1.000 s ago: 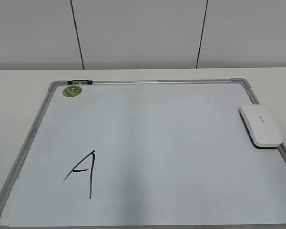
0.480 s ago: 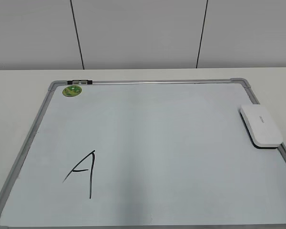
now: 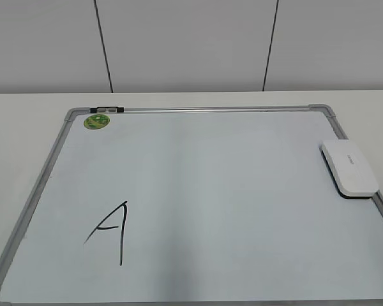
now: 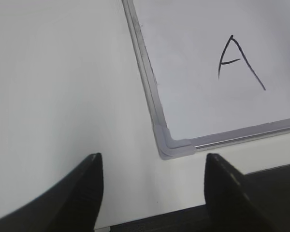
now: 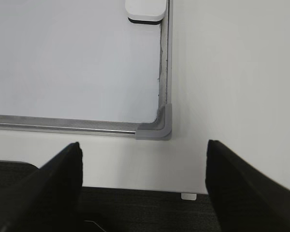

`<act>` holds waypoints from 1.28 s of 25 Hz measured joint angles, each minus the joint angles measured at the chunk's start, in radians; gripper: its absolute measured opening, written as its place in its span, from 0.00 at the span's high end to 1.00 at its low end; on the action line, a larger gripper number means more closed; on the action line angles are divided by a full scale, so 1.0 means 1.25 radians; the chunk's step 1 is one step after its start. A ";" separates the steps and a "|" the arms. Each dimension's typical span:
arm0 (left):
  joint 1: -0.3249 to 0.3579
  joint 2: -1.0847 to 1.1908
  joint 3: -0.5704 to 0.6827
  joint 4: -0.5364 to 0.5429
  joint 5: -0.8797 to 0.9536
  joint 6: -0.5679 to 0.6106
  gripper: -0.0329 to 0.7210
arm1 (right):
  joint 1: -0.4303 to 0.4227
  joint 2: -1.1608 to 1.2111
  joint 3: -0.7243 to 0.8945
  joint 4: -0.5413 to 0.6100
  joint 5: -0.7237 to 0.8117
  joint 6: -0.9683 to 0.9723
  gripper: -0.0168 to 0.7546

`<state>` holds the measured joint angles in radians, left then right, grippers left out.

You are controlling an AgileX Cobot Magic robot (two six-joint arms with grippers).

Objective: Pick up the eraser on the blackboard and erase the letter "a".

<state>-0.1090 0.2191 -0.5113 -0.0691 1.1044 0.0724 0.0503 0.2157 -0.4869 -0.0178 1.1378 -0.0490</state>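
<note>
The white eraser (image 3: pixel 349 167) lies flat at the right edge of the blackboard (image 3: pixel 230 191), a white dry-erase board with a grey frame. Its near end shows at the top of the right wrist view (image 5: pixel 145 8). No small cursive "a" shows anywhere. A large angular capital "A" (image 3: pixel 110 231) in black marker is at the board's lower left, and it also shows in the left wrist view (image 4: pixel 238 60). My left gripper (image 4: pixel 153 157) is open and empty off the board's near left corner (image 4: pixel 174 145). My right gripper (image 5: pixel 144 143) is open and empty off the near right corner (image 5: pixel 159 126). Neither gripper shows in the exterior view.
A round green sticker (image 3: pixel 96 121) and a small black clip (image 3: pixel 107 109) sit at the board's far left corner. The board lies on a white table (image 3: pixel 25 127) with a grey panelled wall behind. The table's front edge and a dark floor (image 5: pixel 135 208) are just below both grippers.
</note>
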 joint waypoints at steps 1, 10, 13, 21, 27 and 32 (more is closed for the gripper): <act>0.000 0.000 0.000 0.003 -0.001 -0.007 0.31 | 0.000 0.000 0.000 0.000 0.000 0.000 0.22; 0.000 0.000 0.000 0.014 -0.001 -0.022 0.31 | 0.000 0.000 0.000 0.003 0.000 0.000 0.22; 0.000 0.000 0.000 0.015 -0.001 -0.022 0.34 | 0.002 0.000 0.000 0.003 0.000 0.000 0.22; 0.000 0.000 0.000 0.015 -0.001 -0.022 0.37 | 0.002 0.000 0.000 0.003 0.000 0.000 0.22; 0.009 -0.017 0.000 0.016 -0.002 -0.022 0.37 | 0.002 -0.010 0.000 0.003 0.000 0.000 0.22; 0.062 -0.063 0.000 0.017 -0.003 -0.022 0.37 | -0.015 -0.053 0.000 0.003 0.000 0.001 0.22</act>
<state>-0.0318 0.1409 -0.5113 -0.0482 1.1006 0.0448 0.0313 0.1500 -0.4869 -0.0139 1.1378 -0.0472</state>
